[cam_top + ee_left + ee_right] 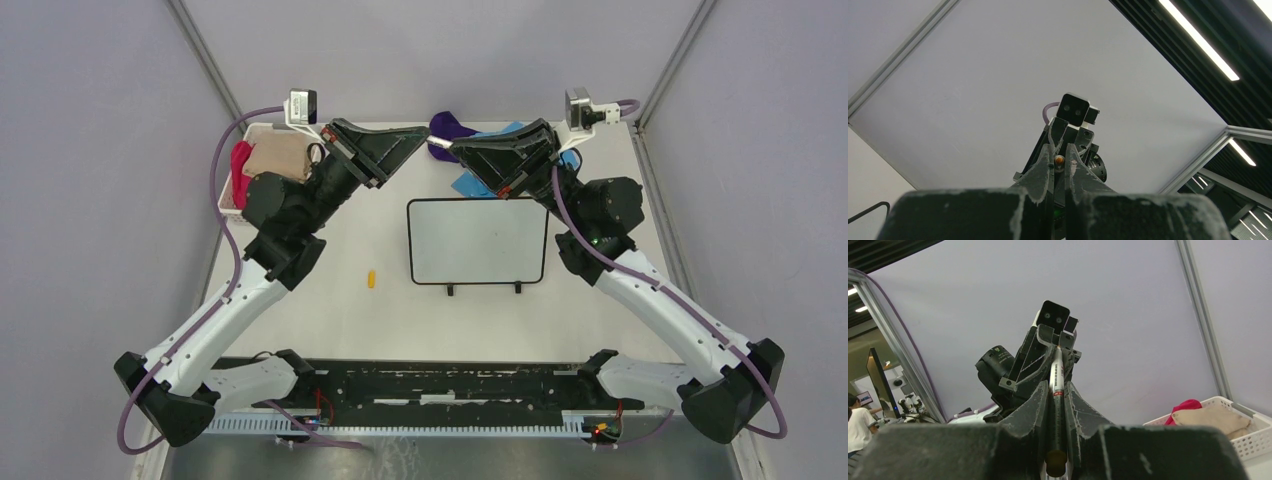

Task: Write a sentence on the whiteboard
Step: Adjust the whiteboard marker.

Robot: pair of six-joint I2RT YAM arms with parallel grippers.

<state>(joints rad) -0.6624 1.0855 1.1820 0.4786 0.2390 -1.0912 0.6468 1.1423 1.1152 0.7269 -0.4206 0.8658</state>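
Note:
The whiteboard [477,240] lies flat mid-table, black-framed, its face blank; no sentence shows on it. Both arms are raised behind it with their fingertips meeting. A white marker [437,143] spans the two grippers. My right gripper [1057,386] is shut on the marker's [1058,370] dark rear part. My left gripper [1060,150] is shut on the other end, where the orange nib [1060,160] shows between its fingertips. In the top view the left gripper [420,138] and right gripper [458,150] point at each other above the table's far side.
A small orange cap [371,278] lies on the table left of the board. A white basket [262,128] with red and beige cloths stands at the back left. Blue cloth [470,184] and purple cloth [450,125] lie behind the board.

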